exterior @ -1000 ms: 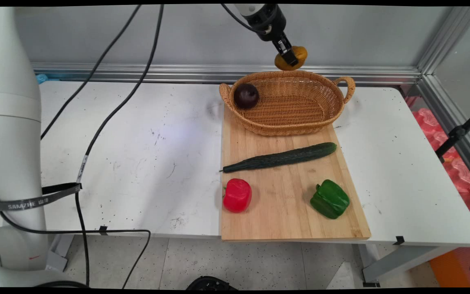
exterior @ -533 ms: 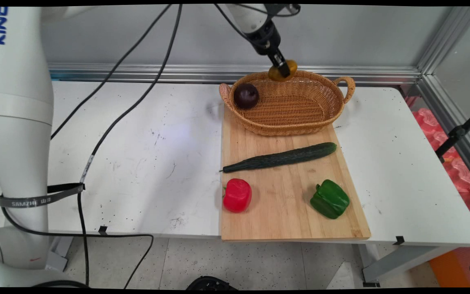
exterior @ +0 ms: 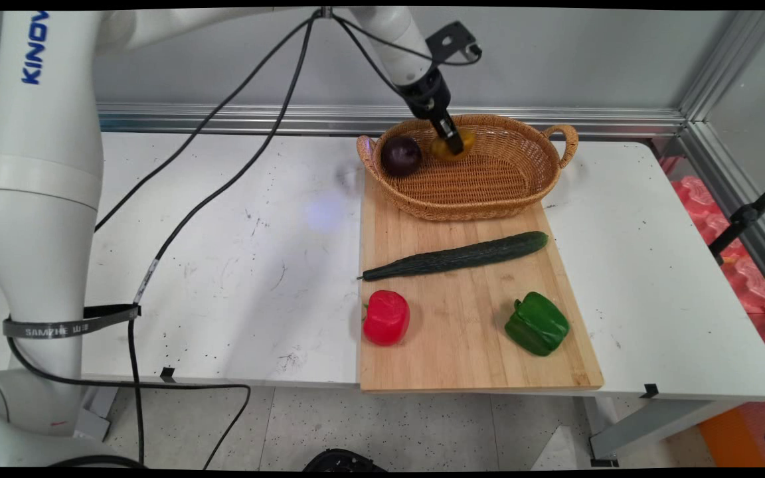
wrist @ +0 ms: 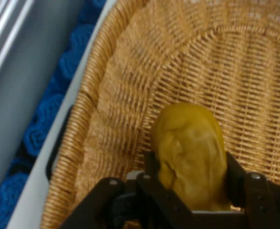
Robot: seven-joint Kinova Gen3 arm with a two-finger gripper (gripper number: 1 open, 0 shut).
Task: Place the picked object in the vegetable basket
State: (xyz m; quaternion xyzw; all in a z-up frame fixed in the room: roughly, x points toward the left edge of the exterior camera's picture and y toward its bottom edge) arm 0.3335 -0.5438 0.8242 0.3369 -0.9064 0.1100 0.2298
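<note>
One yellow-brown potato (wrist: 192, 152) sits clamped in our gripper (exterior: 449, 141), hanging inside the wicker basket (exterior: 528, 192), just beside the purple onion (exterior: 401, 155).

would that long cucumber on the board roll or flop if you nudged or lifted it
The cucumber looks round in section and lies unsupported on the flat cutting board, so a sideways nudge would probably roll it. Its slight curve and tapered end may make it veer. It holds its shape along its length, so it likely lifts stiff, though gripped near one end it could tip.
</note>
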